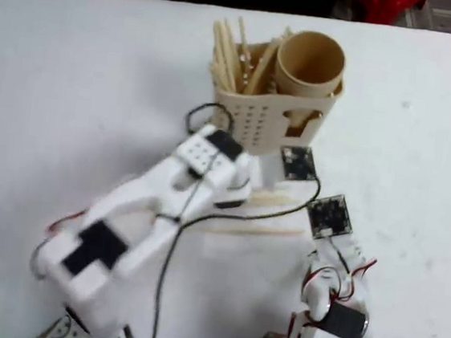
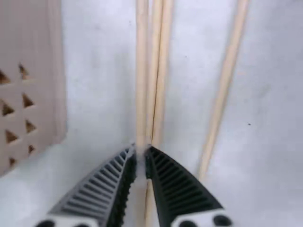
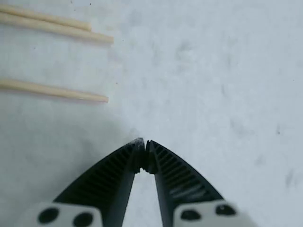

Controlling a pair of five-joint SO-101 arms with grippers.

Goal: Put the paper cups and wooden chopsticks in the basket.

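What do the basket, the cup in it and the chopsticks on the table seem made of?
The basket looks like matte beige plastic, with punched holes. The paper cup seems plain tan card, thin-rimmed. The chopsticks look like pale, unvarnished wood.

The table (image 1: pixel 73 80) is plain white. The basket (image 1: pixel 270 125) is beige, its walls patterned with rows of small holes. The paper cup (image 1: pixel 311 61) is kraft brown. The wooden chopsticks (image 1: pixel 255 229) are pale tan, unpatterned. The left arm (image 1: pixel 148 209) and right arm (image 1: pixel 332 309) are white with black parts. The left gripper (image 2: pixel 140 158) has one grey and one black ribbed finger. The right gripper (image 3: pixel 144 153) is black, ribbed.
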